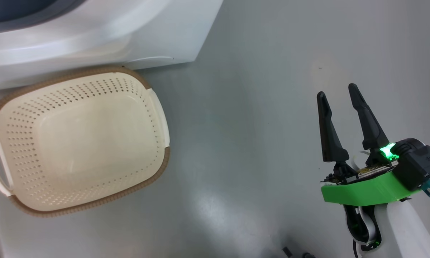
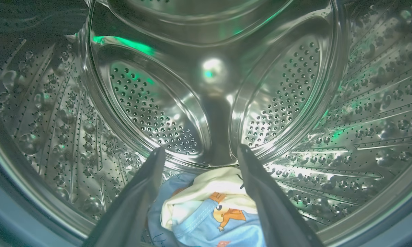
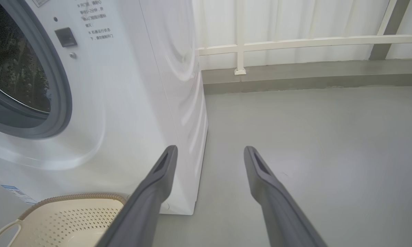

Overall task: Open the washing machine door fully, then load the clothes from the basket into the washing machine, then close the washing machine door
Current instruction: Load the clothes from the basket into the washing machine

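Note:
My left gripper (image 2: 199,151) is inside the steel drum of the washing machine (image 2: 364,103), its jaws wide open and holding nothing. Below its fingers the clothes (image 2: 209,212) lie bunched on the drum floor, light blue with orange prints and cream. The cream basket (image 1: 79,136) with its brown rim sits on the floor against the white washing machine (image 1: 104,32) and holds nothing. My right gripper (image 1: 338,91) hovers open over bare floor, well to the right of the basket. The right wrist view shows the machine's front (image 3: 123,103), its grey gasket (image 3: 60,89) and the basket's corner (image 3: 68,219). The door is out of view.
Grey floor (image 1: 258,107) stretches to the right of the machine and basket. A white railing (image 3: 295,43) and a low grey kerb (image 3: 312,73) run along the far side. A small blue label (image 3: 15,192) is stuck low on the machine front.

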{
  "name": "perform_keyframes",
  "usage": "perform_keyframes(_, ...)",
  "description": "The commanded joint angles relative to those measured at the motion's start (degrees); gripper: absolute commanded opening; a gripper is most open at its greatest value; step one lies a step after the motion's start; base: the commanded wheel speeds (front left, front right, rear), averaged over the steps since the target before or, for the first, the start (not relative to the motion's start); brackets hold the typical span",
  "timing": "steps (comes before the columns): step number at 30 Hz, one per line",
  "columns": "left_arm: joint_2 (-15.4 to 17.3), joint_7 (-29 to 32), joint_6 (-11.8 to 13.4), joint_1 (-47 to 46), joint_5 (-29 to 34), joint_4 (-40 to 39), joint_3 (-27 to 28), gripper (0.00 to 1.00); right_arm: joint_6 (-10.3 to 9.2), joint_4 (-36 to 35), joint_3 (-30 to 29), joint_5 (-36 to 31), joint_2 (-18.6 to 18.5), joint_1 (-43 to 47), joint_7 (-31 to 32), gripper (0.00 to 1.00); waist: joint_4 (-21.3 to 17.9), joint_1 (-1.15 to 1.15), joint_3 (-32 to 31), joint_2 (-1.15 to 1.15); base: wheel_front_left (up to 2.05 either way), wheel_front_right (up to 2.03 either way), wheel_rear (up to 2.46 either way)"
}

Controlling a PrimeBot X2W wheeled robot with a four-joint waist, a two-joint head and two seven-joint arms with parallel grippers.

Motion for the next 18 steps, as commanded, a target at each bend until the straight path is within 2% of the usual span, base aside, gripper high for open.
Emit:
perform_keyframes(1, 2.1, -0.4, -0.1, 1.8, 0.6, -2.2, 1.3, 1.00, 0.25, -1.3, 0.6, -0.4, -0.4, -0.3, -0.4, 1.00, 0.8, 0.00, -0.8, 0.00, 0.00, 0.00, 0.00)
perform_keyframes(9, -1.9, -0.4, -0.3, 9.6, 0.9, -8.1, 4.0, 1.00, 0.25, -1.1, -0.2, -1.8, -0.4, -0.3, -0.4, 1.00, 2.9, 0.00, -3.6, 0.00, 0.00, 0.00, 0.00)
perform_keyframes(18, -4.3, -0.4, -0.4, 21.2, 0.4, -15.2, 3.8, 1.00, 0.25, -0.2, -0.8, -3.6, -0.4, 1.0, -0.4, 1.00, 5.6, 0.00, -8.4, 0.00, 0.00, 0.00, 0.00)
